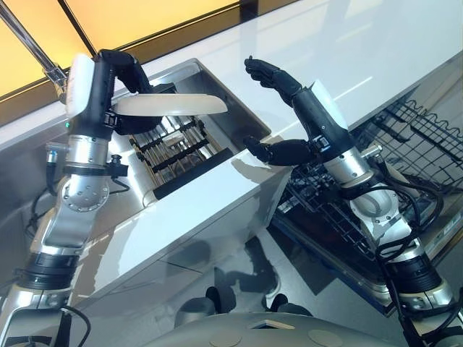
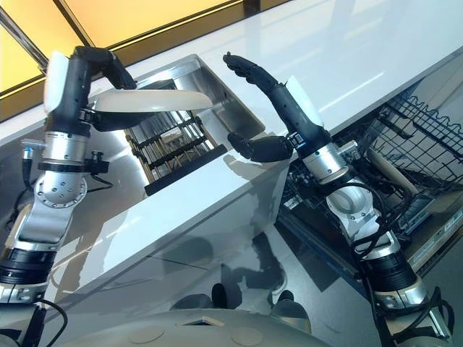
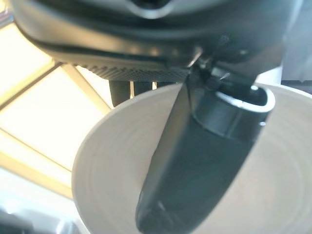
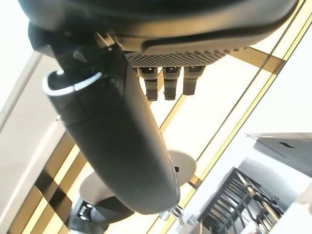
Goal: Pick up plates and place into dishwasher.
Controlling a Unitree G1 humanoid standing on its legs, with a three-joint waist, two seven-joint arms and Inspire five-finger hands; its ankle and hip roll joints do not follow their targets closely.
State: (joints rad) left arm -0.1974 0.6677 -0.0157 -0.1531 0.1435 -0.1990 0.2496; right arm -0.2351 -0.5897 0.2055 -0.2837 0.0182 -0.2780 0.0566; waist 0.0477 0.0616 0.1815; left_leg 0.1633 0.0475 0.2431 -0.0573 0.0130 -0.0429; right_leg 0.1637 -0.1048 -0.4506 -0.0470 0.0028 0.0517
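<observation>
Now the white plate [image 1: 170, 105], pinched upright in the left hand [image 1: 123, 69] above the sink [image 1: 217, 87], should travel toward the dishwasher rack [image 1: 405, 144], while the right hand [image 1: 278, 79] waits with relaxed fingers, holding nothing.

The plate [image 1: 170, 105] is held upright in the left hand [image 1: 119, 69] above the sink [image 1: 217, 90], which is set in the desk [image 1: 347, 43]; the right hand [image 1: 278, 79] hangs to its right, apart; the dishwasher rack [image 1: 405, 144] lies below the desk's right edge.
</observation>
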